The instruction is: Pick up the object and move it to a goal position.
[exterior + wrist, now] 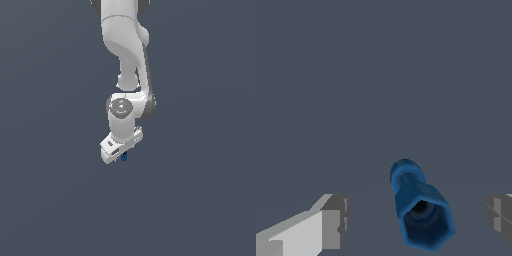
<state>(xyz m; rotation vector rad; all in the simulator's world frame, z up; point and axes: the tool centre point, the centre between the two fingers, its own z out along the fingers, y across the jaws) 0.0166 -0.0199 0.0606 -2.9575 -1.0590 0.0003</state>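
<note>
Gripper [416, 220] is seen spread wide around the blue object [421, 212], fingers apart from it; grasp not yet made, lift and goal move left

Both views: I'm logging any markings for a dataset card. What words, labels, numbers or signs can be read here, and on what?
None: no readable text in either view.
The blue bolt-like object is plain.
The white gripper, jaws apart on either side of it, is unmarked.
The red dots on the arm's wrist flange are no letters.
</note>
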